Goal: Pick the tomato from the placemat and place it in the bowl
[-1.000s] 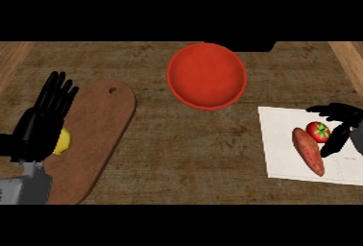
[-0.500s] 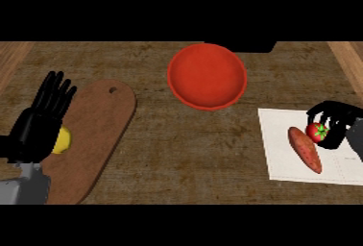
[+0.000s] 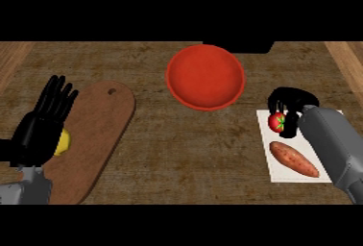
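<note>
The red tomato [image 3: 276, 121] with a green stem is over the left edge of the white placemat [image 3: 285, 174], at the right of the head view. My right hand [image 3: 291, 100] curls down over it from the far side, with the grey forearm running along the placemat. Whether the tomato rests on the mat or is raised off it, I cannot tell. The red bowl [image 3: 205, 77] stands at the far middle of the counter, up and to the left of the tomato. My left hand [image 3: 44, 124] rests open at the left edge, fingers up.
An orange sweet potato [image 3: 294, 159] lies on the placemat just in front of the tomato. A long wooden cutting board [image 3: 96, 139] lies at the left, with a yellow object [image 3: 64, 142] partly hidden behind my left hand. A dark object sits behind the bowl.
My right hand has closed round the tomato and moved it left and a little farther away, toward the placemat's left edge. The forearm has come further into view. The left hand is unchanged.
</note>
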